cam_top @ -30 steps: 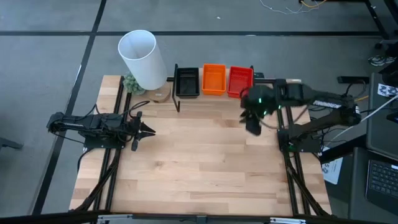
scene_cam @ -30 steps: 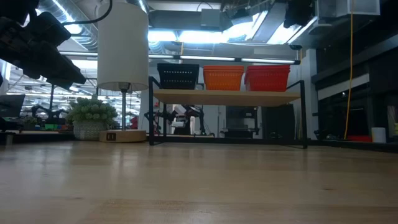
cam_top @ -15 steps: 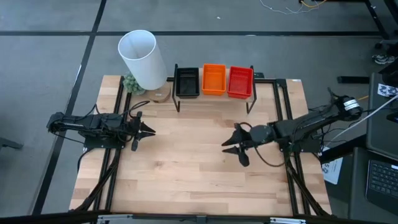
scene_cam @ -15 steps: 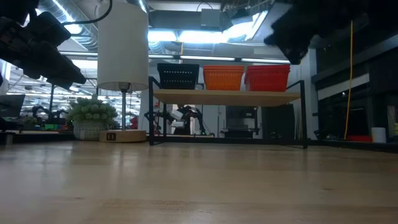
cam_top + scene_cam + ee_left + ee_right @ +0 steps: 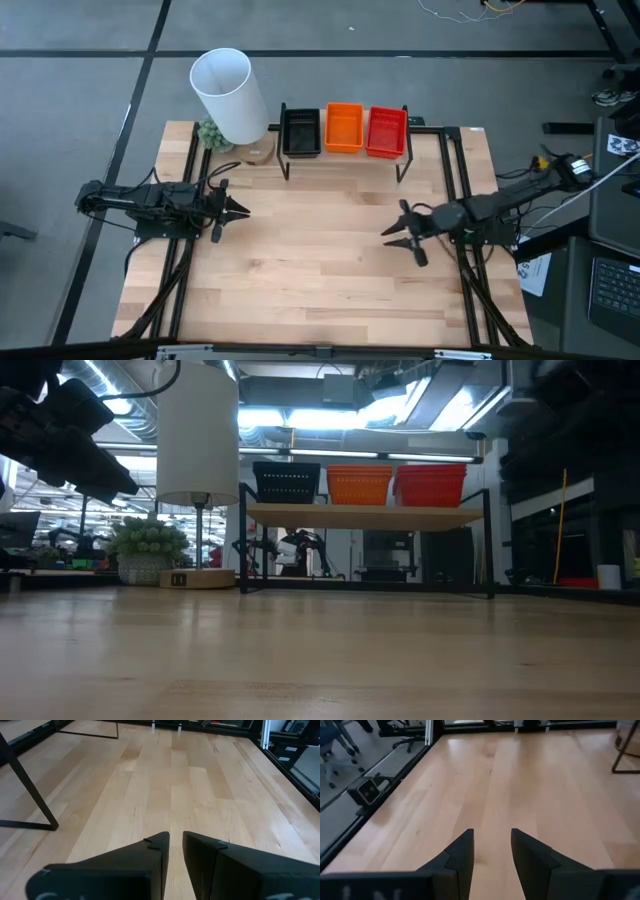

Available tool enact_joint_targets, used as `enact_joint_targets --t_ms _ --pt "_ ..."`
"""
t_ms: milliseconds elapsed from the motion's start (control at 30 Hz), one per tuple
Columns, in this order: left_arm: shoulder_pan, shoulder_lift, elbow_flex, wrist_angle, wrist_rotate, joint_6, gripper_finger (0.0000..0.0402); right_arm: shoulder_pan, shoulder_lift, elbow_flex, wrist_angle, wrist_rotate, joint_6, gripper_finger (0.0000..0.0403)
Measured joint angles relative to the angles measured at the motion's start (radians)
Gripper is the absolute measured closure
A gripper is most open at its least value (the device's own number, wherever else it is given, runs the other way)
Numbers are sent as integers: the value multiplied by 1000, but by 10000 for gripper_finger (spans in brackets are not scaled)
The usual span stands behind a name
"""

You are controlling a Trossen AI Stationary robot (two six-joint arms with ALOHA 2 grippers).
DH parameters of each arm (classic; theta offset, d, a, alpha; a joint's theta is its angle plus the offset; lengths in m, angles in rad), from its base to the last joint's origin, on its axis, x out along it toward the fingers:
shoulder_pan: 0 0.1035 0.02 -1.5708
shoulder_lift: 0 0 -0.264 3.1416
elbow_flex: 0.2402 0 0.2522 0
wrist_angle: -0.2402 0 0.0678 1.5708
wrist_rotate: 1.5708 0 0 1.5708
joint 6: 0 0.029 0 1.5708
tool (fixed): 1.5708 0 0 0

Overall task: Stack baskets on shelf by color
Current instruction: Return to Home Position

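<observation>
The left end effector (image 5: 232, 210) hovers over the left side of the bench (image 5: 320, 280), its fingers a slim gap apart. On the shelf (image 5: 365, 517) at the far edge sit the black baskets (image 5: 300, 131), orange baskets (image 5: 344, 128) and red baskets (image 5: 386, 131), side by side. The right end effector (image 5: 398, 232) hovers near the right edge, its fingers spread and empty.

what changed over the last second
The right gripper drew back from beside the red baskets on the shelf, swung out over the table, then pulled toward its right edge, open and empty. The left gripper, black baskets, orange baskets and red stack stayed put.
</observation>
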Motion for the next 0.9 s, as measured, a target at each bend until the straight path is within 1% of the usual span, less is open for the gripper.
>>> enact_joint_targets --t_ms 100,200,433,533,667,833,900 --pt "0 0 0 0 0 0 355 0 -161 -90 -16 -1 -5 274" --pt "0 0 0 0 0 0 355 0 -293 -138 -26 -6 -57 274" --pt "0 0 0 0 1 0 355 2 -502 -192 -33 -12 -297 274" --pt "0 0 0 0 1 0 355 2 -590 -219 -42 -13 -366 274" --pt "0 0 0 0 1 0 355 2 -693 -219 -108 -47 -362 274" --pt "0 0 0 0 1 0 355 2 -813 -219 -205 -58 -253 274" --pt "0 0 0 -1 1 0 355 2 -827 -219 -200 -84 -248 274"
